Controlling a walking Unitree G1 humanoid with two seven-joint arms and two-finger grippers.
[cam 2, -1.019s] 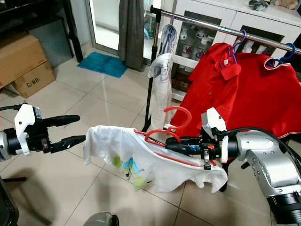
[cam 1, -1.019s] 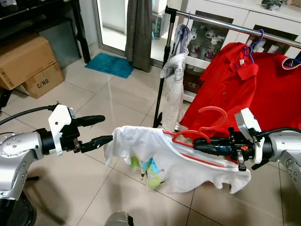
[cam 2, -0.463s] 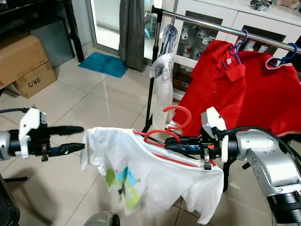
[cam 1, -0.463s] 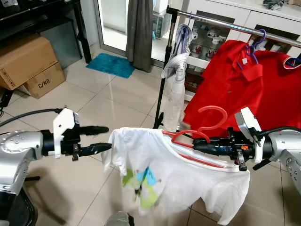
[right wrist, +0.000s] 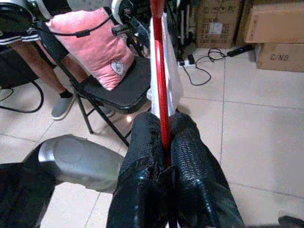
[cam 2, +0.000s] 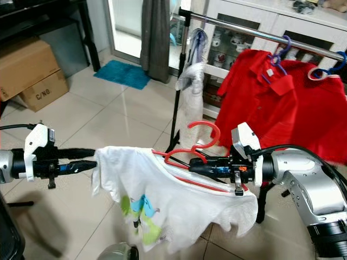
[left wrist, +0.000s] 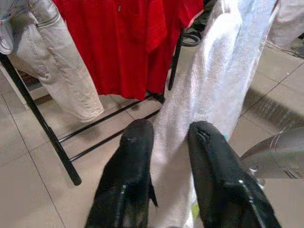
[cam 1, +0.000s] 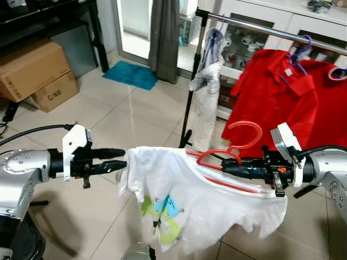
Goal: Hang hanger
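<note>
Red hanger: shoulders and lower bar largely covered by the white T-shirt draped over it; only the hook and part of the frame are exposed. Left gripper: fingertips partly hidden at the shirt's edge; whether they pinch the cloth cannot be told. Clothes rail: cut off at the right edge of the eye views. Red polo shirts: run past the right edge; lower hems hidden behind the right arm. Person behind a folding chair: legs only, cut off by the right wrist view's edge. Cardboard box: label print reads C/NO.
</note>
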